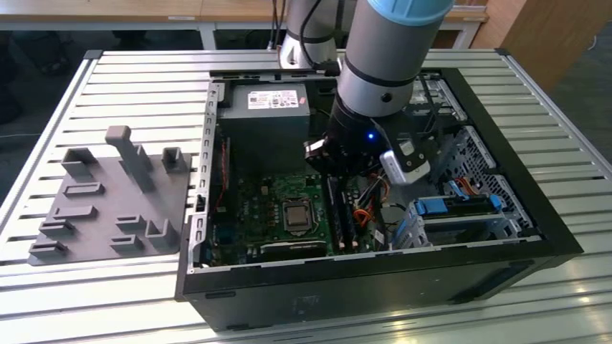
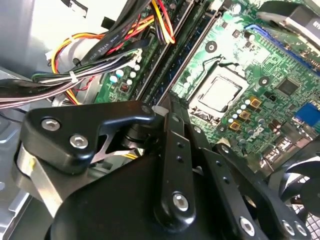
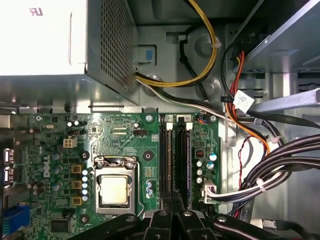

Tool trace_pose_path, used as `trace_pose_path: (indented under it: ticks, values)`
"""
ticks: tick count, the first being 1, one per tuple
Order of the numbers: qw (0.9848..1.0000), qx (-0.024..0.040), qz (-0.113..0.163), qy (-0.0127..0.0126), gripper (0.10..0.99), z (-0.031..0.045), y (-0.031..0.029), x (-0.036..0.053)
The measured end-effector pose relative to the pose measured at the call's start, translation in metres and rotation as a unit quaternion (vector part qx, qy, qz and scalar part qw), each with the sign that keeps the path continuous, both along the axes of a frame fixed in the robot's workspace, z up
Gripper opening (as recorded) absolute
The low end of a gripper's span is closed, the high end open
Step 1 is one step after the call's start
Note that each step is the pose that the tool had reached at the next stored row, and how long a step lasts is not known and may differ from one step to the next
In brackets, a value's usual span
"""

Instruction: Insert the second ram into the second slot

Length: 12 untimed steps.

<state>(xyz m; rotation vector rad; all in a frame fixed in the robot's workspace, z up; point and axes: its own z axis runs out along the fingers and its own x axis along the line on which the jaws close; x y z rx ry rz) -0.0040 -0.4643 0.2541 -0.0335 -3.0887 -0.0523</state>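
The end effector [image 3: 172, 220] is lowered inside the open computer case [image 1: 383, 265], directly over the memory slots [image 3: 175, 160] beside the processor socket [image 3: 114, 187]. Its fingers [image 2: 172, 150] stand closed together above the slots; they grip nothing. The second ram [image 3: 186, 165] appears to stand in its slot, dark and edge-on. Farther back sits the power supply [image 1: 266, 115]. The case rests on a slatted worktop [image 1: 143, 79].

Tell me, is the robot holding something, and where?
It is holding nothing. The gripper sits right over the memory slots, and its fingers are closed on nothing.
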Motion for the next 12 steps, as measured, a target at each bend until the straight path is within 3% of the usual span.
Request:
trace_pose_path:
  ticks: [7,12]
  values:
    - [1.0000,0.0002,0.000,0.0002,0.106,0.0079,0.0000,0.0000]
    - [1.0000,0.0002,0.000,0.0002,0.106,0.0083,0.0000,0.0000]
